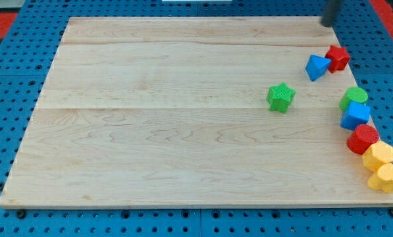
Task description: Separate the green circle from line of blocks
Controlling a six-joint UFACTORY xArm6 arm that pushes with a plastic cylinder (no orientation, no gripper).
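The green circle heads a line of blocks along the board's right edge. Below it come a blue block, a red block, a yellow block and a second yellow block, each touching its neighbour. My tip is a dark rod at the view's top right, near the board's top edge, well above the green circle and apart from all blocks.
A red star-like block and a blue triangle sit together above the line. A green star lies to the left of the green circle. The wooden board rests on a blue pegboard.
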